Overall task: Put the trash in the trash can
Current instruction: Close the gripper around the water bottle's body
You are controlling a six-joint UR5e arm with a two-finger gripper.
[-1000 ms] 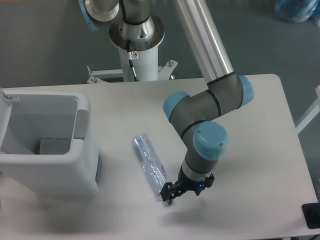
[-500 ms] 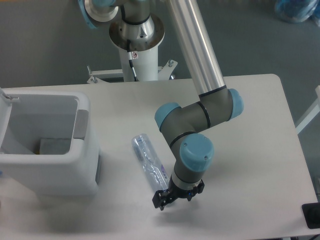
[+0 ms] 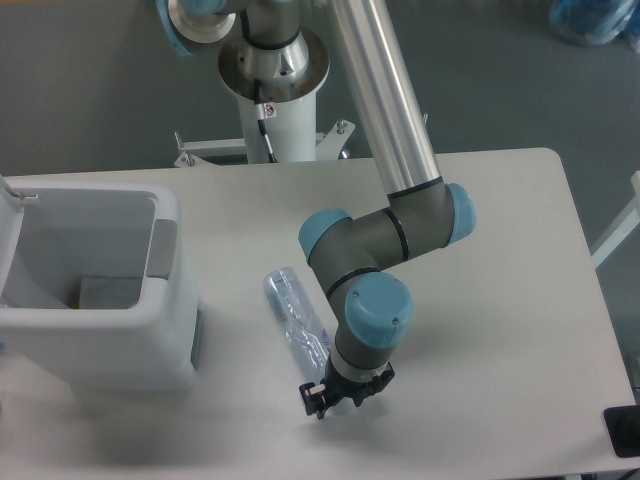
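Observation:
The clear slim plastic bottle [image 3: 292,315] lies on the white table, slanting from upper left to lower right, with its bluish label near the lower end. My gripper [image 3: 317,398] points down at the bottle's lower end, and its dark fingers look open, one on each side of that end. The wrist hides the bottle's tip. The white trash can [image 3: 170,330] stands at the table's left edge, with the grey tab [image 3: 163,249] on its right rim. I cannot make out the plastic bag. A flat greyish patch [image 3: 105,292] lies on the can's floor.
The arm's base column [image 3: 275,95] stands behind the table's back edge. My forearm and elbow [image 3: 400,230] hang over the table's middle. A dark object [image 3: 622,430] sits at the lower right corner. The table's front edge runs just below the gripper.
My gripper has moved left and slightly down across the table, from right of the bottle's lower end to directly over it. The bottle and the trash can have not moved.

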